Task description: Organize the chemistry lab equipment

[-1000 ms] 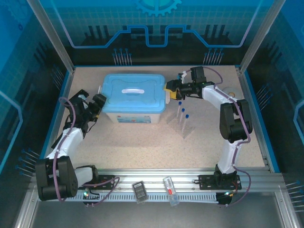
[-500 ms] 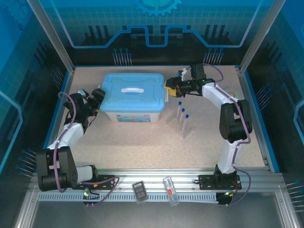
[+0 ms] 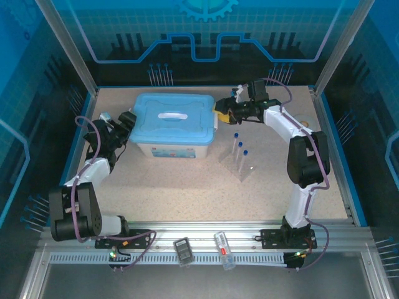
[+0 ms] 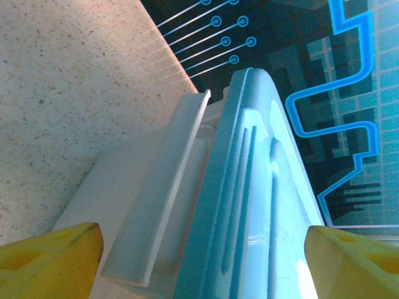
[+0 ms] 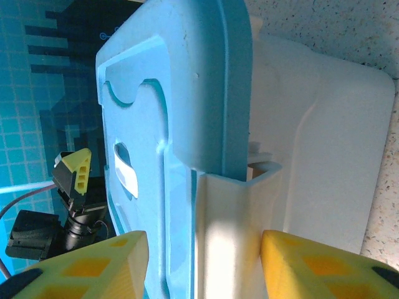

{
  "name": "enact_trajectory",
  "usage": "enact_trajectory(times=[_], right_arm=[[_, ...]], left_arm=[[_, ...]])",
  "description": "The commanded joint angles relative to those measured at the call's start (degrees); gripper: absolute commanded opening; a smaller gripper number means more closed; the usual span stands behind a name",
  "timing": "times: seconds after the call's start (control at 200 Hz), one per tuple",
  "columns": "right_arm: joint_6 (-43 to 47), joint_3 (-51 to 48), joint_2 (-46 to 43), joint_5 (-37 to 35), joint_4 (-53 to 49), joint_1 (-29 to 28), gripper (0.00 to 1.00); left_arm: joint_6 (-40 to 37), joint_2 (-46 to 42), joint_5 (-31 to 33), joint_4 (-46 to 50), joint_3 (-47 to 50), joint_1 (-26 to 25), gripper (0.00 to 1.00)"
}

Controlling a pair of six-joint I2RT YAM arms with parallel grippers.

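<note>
The white bin with a light-blue lid [image 3: 174, 121] sits at the back middle of the table. My left gripper [image 3: 129, 119] is at its left end. Its jaws are open, with the lid's edge [image 4: 249, 187] and the white latch [image 4: 162, 205] between the yellow fingertips [image 4: 53, 258]. My right gripper [image 3: 219, 112] is at the right end, part open around the white latch [image 5: 234, 230] and the lid's edge [image 5: 181, 124]. Three blue-capped tubes [image 3: 240, 144] stand upright in a small clear rack [image 3: 240, 167], right of the bin and apart from both grippers.
A flat black ridged strip [image 3: 182, 251] and a small clear item with a red mark [image 3: 223, 248] lie on the front rail. A small pale round thing [image 3: 303, 123] lies near the right wall. Blue enclosure walls and metal posts ring the table.
My left arm has moved slightly back at the bin's left end. My right gripper has moved slightly back. The bin sits a little further back than before.
</note>
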State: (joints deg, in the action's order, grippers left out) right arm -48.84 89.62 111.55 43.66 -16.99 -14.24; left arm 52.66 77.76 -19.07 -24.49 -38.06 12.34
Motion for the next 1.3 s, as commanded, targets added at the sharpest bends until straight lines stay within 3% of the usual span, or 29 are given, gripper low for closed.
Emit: enact_trajectory(times=[0.0, 0.13, 0.215, 0.701, 1.296], right_arm=[[0.1, 2.0, -1.2, 0.8, -0.4, -1.7, 0.52], [0.0, 2.5, -1.2, 0.5, -0.5, -1.8, 0.52], [-0.1, 2.9, -1.2, 0.2, -0.7, -1.9, 0.52], [2.4, 7.1, -1.3, -2.9, -5.2, -4.2, 0.53], [4.5, 12.2, 0.5, -6.0, -10.2, -7.2, 0.53]], left_arm=[[-0.4, 1.3, -2.6, -3.4, -2.1, 0.0, 0.78], [-0.7, 0.7, -3.2, -2.6, -2.7, -0.1, 0.66], [-1.5, -0.3, -3.1, -1.1, -3.0, -0.3, 0.63], [-11.9, -5.7, 4.0, 12.4, -7.2, -5.9, 0.63], [-20.2, -3.0, 10.1, 22.4, -13.4, -12.9, 0.62]])
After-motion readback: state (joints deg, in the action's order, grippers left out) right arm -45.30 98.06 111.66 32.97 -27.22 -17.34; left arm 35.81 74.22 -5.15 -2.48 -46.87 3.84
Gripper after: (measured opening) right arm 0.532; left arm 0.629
